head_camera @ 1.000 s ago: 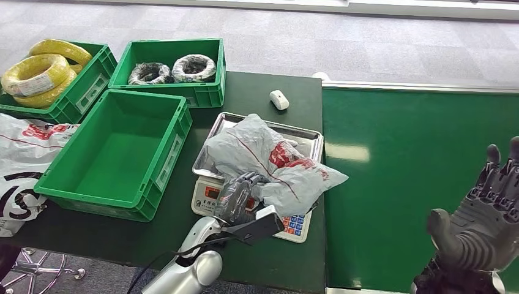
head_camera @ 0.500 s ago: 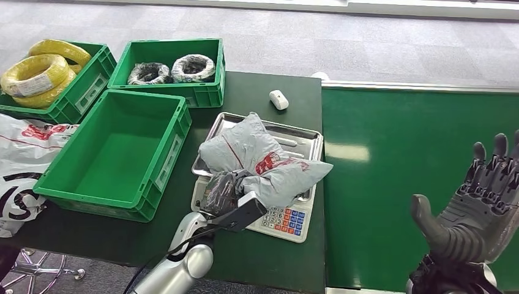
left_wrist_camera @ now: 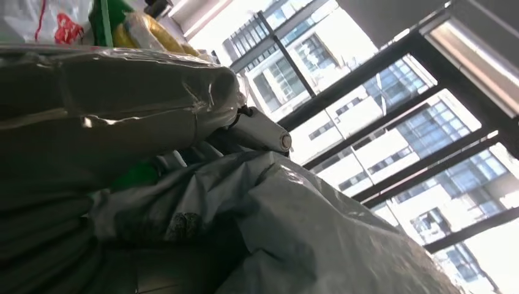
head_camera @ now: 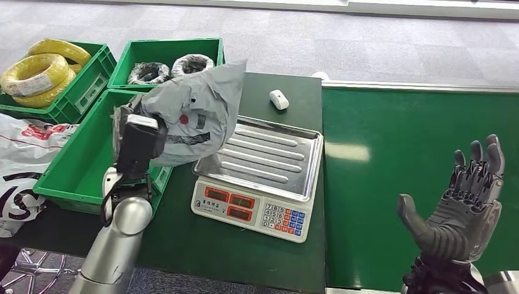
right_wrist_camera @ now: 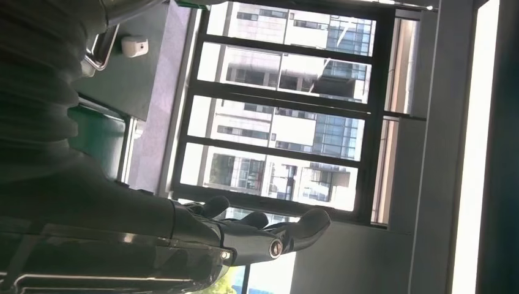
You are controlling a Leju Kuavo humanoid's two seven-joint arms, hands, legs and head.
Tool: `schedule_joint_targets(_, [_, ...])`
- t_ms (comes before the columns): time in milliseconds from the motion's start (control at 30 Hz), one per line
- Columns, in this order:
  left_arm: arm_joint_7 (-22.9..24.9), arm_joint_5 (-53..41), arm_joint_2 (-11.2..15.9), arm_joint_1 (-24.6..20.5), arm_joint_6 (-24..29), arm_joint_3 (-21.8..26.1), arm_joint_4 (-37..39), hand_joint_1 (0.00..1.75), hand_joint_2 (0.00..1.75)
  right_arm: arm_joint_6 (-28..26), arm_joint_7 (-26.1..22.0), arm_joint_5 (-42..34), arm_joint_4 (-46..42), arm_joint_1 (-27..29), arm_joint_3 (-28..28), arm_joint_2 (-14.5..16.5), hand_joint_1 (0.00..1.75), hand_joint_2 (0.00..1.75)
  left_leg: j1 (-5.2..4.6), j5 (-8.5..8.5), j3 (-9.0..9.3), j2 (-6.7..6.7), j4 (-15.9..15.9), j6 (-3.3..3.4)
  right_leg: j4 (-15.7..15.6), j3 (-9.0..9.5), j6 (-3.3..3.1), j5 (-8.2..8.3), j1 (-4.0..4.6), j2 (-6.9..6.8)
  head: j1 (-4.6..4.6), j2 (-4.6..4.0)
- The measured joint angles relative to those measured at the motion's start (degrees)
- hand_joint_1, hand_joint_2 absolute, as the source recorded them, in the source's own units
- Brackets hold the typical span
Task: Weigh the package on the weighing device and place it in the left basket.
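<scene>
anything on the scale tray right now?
Nothing on the scale tray: its ribbed steel is bare. The left hand holds the grey package in the air over the near green basket. The package hides the tray's left corner and part of the basket's inside.

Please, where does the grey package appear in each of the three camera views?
Head view: grey package, upper left, held by the left hand above the empty green basket.
Left wrist view: package across the lower half.
Right wrist view: not in it.
Shared landmark: the left hand.

yellow cable coils; perhaps a white remote
</scene>
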Motion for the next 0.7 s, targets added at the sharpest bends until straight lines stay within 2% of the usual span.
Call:
schedule_joint_targets(167, [1.4,-1.2,1.1,-2.0,-0.5,6.8,-2.3,1.75,1.75,-0.2,0.0,-0.1,0.8,1.0,0.0,0.0,0.0,1.75,0.0,0.0,0.0,0.0,0.0,0.0,0.0,-0.01,0.0,0.0,0.0,0.0,-0.01,0.0])
schedule_joint_targets(400, [2.1,-0.9,2.4,-3.2,-2.6,16.4,-1.5,1.75,1.75,-0.4,0.5,-0.7,1.9,2.1,0.0,0.1,0.0,1.75,0.0,0.0,0.0,0.03,0.0,0.0,0.0,-0.03,0.0,0.0,0.0,0.02,0.01,0.0])
schedule_joint_targets(600, [1.9,-0.6,3.2,-3.3,-2.8,21.3,0.4,1.75,1.75,-0.4,0.6,-1.0,3.2,2.0,0.0,0.1,0.0,1.75,0.0,0.0,-0.02,0.02,0.0,0.0,0.0,-0.03,0.0,0.0,0.0,0.02,0.01,0.0])
schedule_joint_targets(700, [2.8,-2.1,3.7,-3.4,-3.0,22.5,1.7,1.56,1.75,-0.4,0.7,-1.2,3.8,1.8,0.0,0.1,0.0,1.75,0.0,0.0,-0.04,0.02,0.0,0.0,0.0,-0.03,0.0,0.0,0.0,0.02,0.0,0.0])
